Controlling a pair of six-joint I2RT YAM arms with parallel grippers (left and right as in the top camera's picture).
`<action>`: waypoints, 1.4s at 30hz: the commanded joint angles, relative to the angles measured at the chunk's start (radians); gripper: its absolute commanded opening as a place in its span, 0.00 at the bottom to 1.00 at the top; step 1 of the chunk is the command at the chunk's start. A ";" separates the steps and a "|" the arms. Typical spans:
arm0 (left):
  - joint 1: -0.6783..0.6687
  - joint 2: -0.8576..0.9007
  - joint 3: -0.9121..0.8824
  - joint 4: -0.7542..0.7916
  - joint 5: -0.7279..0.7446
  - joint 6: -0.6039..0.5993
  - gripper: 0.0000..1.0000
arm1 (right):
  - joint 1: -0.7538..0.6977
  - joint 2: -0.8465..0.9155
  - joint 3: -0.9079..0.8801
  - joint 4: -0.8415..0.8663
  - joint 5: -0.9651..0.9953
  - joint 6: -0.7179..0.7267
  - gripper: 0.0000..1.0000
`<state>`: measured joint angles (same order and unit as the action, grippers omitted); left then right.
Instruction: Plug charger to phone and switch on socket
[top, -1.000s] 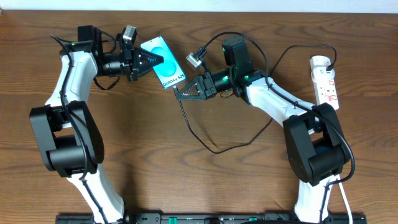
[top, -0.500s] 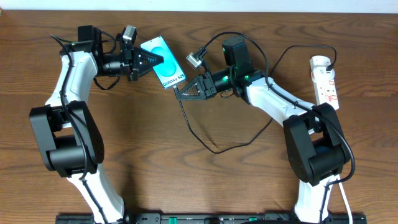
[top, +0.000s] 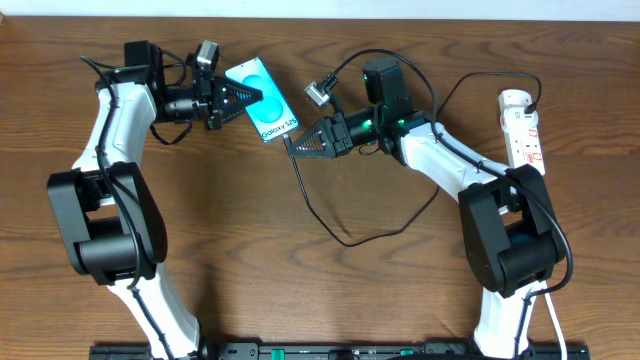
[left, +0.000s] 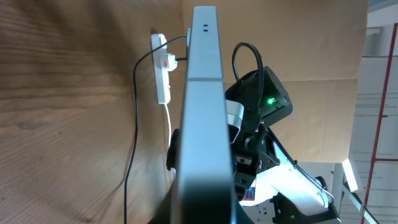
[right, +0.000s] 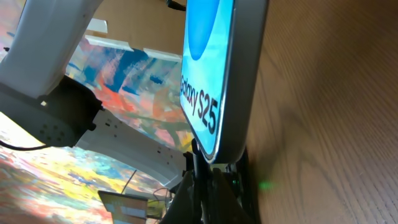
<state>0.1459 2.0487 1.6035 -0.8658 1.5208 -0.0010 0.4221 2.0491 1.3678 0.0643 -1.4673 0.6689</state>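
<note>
Phone (top: 263, 95) unmoved in left gripper's (top: 250, 99) clamp near tabletop's far edge; right gripper (top: 290, 148), pinching charger (top: 348, 243) tip, has edged right but stays close, so insertion looks next.

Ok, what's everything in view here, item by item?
phone: one, blue-teal screen with a dark frame, far side, left of centre
charger: one, thin black cable, looping across mid-table
socket: one, white with red marks, far right
table: one, brown wood, under everything
arms: two, white and black, one on each side
left end effector: one, black, shut on the phone
right end effector: one, black, shut on the charger's tip end, close to the phone's near end
</note>
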 joint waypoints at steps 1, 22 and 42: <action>0.000 -0.005 0.016 -0.003 0.053 -0.001 0.07 | -0.001 0.001 0.008 -0.001 -0.009 -0.023 0.01; 0.000 -0.005 0.016 -0.003 0.053 -0.004 0.07 | 0.017 0.001 0.008 -0.001 -0.008 -0.028 0.01; 0.000 -0.005 0.016 0.001 0.053 0.023 0.07 | 0.010 0.001 0.008 -0.001 -0.006 -0.011 0.01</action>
<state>0.1459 2.0487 1.6035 -0.8654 1.5208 0.0006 0.4343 2.0491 1.3678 0.0647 -1.4654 0.6621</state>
